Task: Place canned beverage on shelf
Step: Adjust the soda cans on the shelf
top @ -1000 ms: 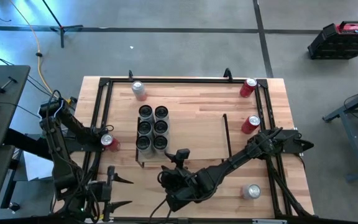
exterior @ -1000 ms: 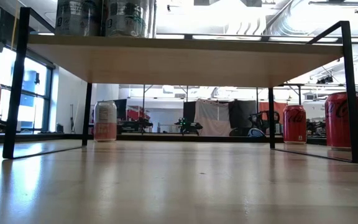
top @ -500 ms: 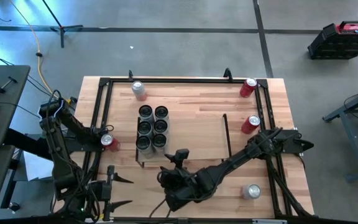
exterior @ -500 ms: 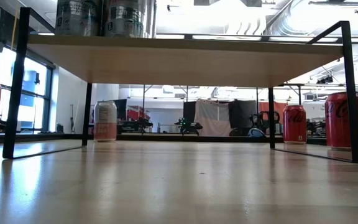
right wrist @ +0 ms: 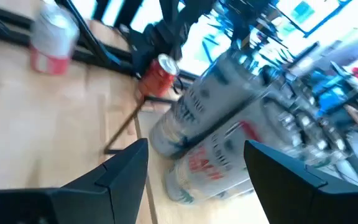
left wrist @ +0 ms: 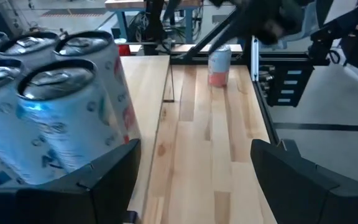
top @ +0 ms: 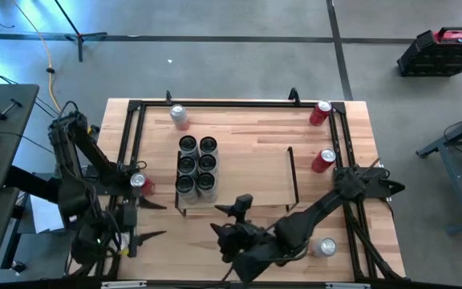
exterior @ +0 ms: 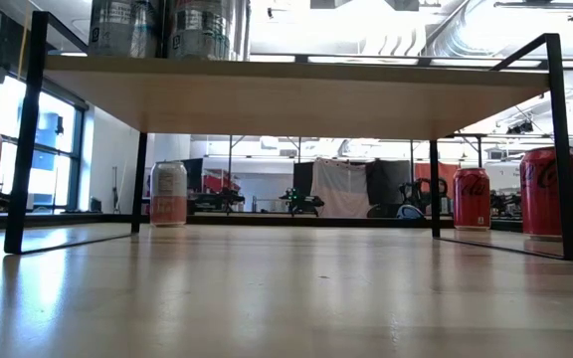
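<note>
The shelf stands mid-table with six silver cans on its left end. Red cans stand around: one left, two right. Both grippers, left and right, hover spread and empty at the front edge. Grey floor surrounds the table.

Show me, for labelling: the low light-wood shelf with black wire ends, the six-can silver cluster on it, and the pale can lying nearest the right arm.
Shelf (top: 251, 164), high view, bare board.
Silver can cluster (top: 196, 165), high view, can tops.
Pale can (top: 324, 247), high view, its side.
</note>
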